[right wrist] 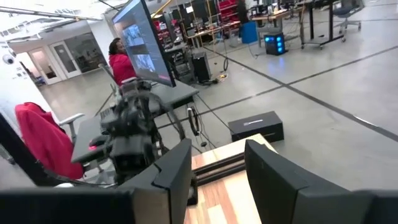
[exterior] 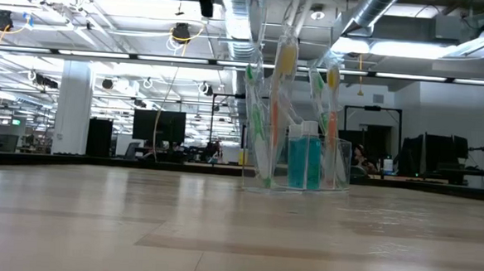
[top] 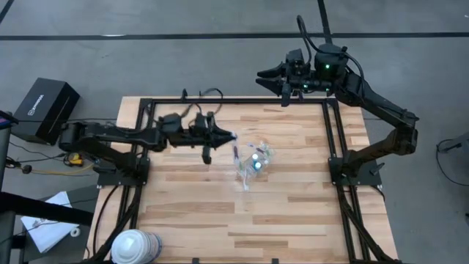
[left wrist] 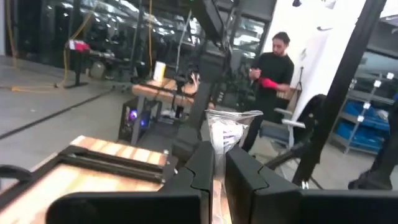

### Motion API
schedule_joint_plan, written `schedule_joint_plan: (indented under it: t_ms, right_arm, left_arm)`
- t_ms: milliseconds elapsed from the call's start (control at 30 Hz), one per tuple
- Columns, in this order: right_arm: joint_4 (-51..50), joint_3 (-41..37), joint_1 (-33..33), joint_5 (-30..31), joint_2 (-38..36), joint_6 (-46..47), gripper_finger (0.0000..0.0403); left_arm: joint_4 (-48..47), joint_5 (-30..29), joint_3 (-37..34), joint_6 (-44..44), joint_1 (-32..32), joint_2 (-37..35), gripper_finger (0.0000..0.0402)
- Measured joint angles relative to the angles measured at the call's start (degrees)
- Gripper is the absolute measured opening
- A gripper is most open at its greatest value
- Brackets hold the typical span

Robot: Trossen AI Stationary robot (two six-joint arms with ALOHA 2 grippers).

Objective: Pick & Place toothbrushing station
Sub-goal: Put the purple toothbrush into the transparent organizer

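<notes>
A small see-through cup (top: 253, 163) stands on its base at the middle of the wooden table. It holds several pastel toothbrushes (exterior: 282, 79), upright, and two small blue bottles with white caps. My left gripper (top: 223, 137) hovers just left of the cup, shut on a thin wrapped toothbrush (left wrist: 225, 127). My right gripper (top: 272, 75) is open and empty above the table's far edge, right of centre; the right wrist view (right wrist: 217, 171) shows the wide gap between its fingers. My left gripper pinches the wrapped toothbrush between its two fingers (left wrist: 198, 171). The fingers lie level and point toward the table's right. The toothbrush's crinkled see-through end (left wrist: 219, 146) sticks out ahead of the fingertips, clear of the table. The fingers hide the part they hold.
A black frame (top: 331, 139) rims the table. A big white-and-blue tub (top: 135, 246) lies at the near left corner. A black box (top: 45, 108) sits on the floor to the left. People (left wrist: 273, 68) stand in the room beyond.
</notes>
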Motion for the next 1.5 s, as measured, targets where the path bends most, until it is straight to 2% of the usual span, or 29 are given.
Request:
schedule_joint_plan:
  t_ms: [367, 633, 967, 1300, 1500]
  right_arm:
    - [-2.99, 0.00, 0.18, -3.86, 0.00, 1.11, 0.0137]
    - [-4.46, 0.00, 2.25, -4.17, 0.00, 1.08, 0.0133]
    - [-4.53, 0.02, 4.40, -4.17, 0.02, 0.60, 0.0131]
    - [-5.01, 0.02, 5.75, -4.18, 0.02, 0.46, 0.0128]
    - [-6.67, 0.02, 5.75, -4.16, 0.02, 0.48, 0.0127]
  left_arm:
    - [12.41, -1.32, 0.02, 1.63, -2.89, 13.24, 0.0008]
    - [12.57, -1.47, 0.02, 7.54, -2.39, 16.58, 0.0008]
    - [13.28, -0.88, 0.02, 10.48, -1.53, 21.71, 0.0008]
    - [18.92, 0.64, 0.04, 8.78, -1.86, 28.20, 0.0008]
    - [21.25, 2.22, 0.04, 4.80, -2.04, 31.71, 0.0008]
